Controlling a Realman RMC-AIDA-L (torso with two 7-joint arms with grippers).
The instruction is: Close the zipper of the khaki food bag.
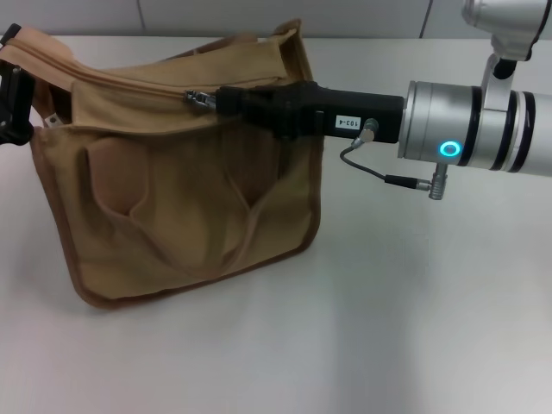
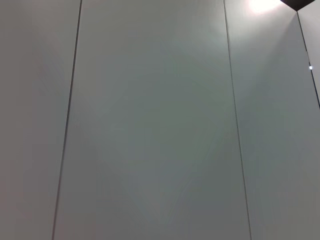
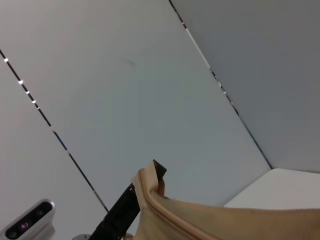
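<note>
The khaki food bag [image 1: 181,198] sits left on the table [image 1: 388,328], soft, slumping canvas. Along its top, the right gripper [image 1: 214,100] pinches the zipper [image 1: 129,79] pull. At the far-left corner, the left gripper [image 1: 13,95] grips canvas, bracing it.

Your tan bag [image 1: 172,198] stands upright at the desk's left; its zipper [image 1: 129,84] runs along the top, silver pull [image 1: 200,98] mid-way.

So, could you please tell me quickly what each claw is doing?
Left claw: at the khaki food bag's left end; grip unclear.
Right claw: closed on the zipper pull.
</note>
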